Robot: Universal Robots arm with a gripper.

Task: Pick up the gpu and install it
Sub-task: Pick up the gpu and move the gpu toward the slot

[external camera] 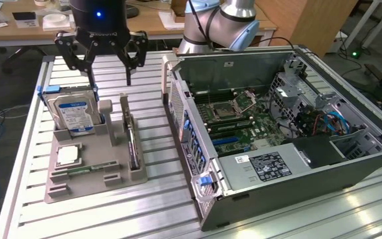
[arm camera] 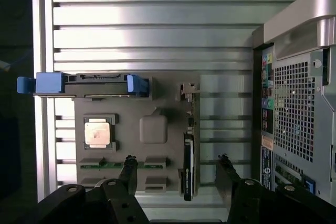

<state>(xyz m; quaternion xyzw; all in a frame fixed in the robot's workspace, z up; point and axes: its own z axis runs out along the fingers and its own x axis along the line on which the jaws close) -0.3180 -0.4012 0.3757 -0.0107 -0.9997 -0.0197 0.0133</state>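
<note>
The gpu (external camera: pixel 132 144) stands on edge in a slot of the grey holder (external camera: pixel 91 186), on the side nearest the computer case. Edge-on it is a thin dark card (arm camera: pixel 189 166) with a metal bracket at one end. My gripper (external camera: pixel 111 79) hangs open well above the holder, over the gap between the hard drive and the gpu. In the wrist view the gripper (arm camera: pixel 176 160) has its fingertips (arm camera: pixel 129 161) spread wide, and the gpu's edge lies between them, nearer one finger. Nothing is held.
A silver hard drive (external camera: pixel 75 112) with blue rails stands upright in the holder; a CPU (external camera: pixel 68 155) and a memory stick (external camera: pixel 85 169) lie beside it. The open computer case (external camera: pixel 277 199) with its motherboard (external camera: pixel 238 119) lies on the slatted table (external camera: pixel 144 214) at the exterior view's right.
</note>
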